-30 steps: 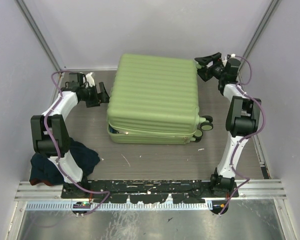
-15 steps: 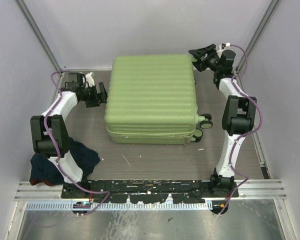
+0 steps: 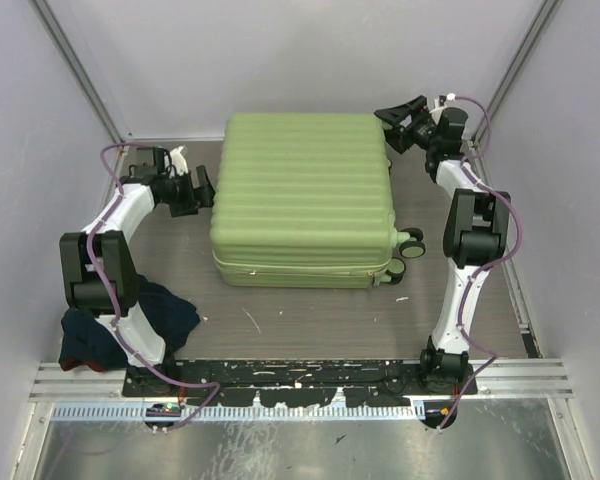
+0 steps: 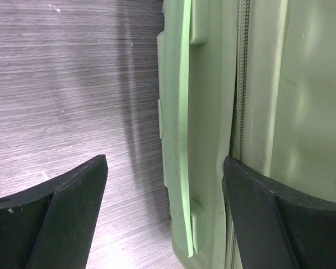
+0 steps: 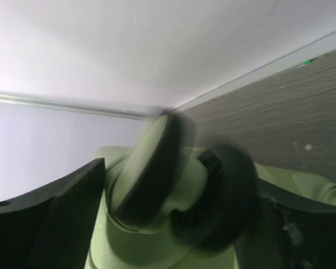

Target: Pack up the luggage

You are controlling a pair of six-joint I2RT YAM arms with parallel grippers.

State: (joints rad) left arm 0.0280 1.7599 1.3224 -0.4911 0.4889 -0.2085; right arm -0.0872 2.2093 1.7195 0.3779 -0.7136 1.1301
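The luggage (image 3: 302, 190), a light-green ribbed suitcase, lies flat and closed in the middle of the table. My left gripper (image 3: 204, 188) is open at its left side. In the left wrist view the jaws (image 4: 165, 216) straddle the green handle (image 4: 183, 112), with one finger (image 4: 269, 218) against the zipper seam and the other well clear over the table. My right gripper (image 3: 400, 110) is at the far right corner, open. A black wheel (image 5: 151, 168) on its green mount sits between the right gripper's (image 5: 173, 216) fingers, blurred.
A dark blue and red heap of cloth (image 3: 130, 325) lies by the left arm's base. Two small wheels (image 3: 412, 245) stick out at the suitcase's near right corner. Grey walls close in behind and on both sides. Small white scraps (image 3: 250, 320) dot the table.
The suitcase has slid left and its lid now sits square on the lower shell. My right gripper has moved back and left to the far corner wheel. The left arm is unmoved.
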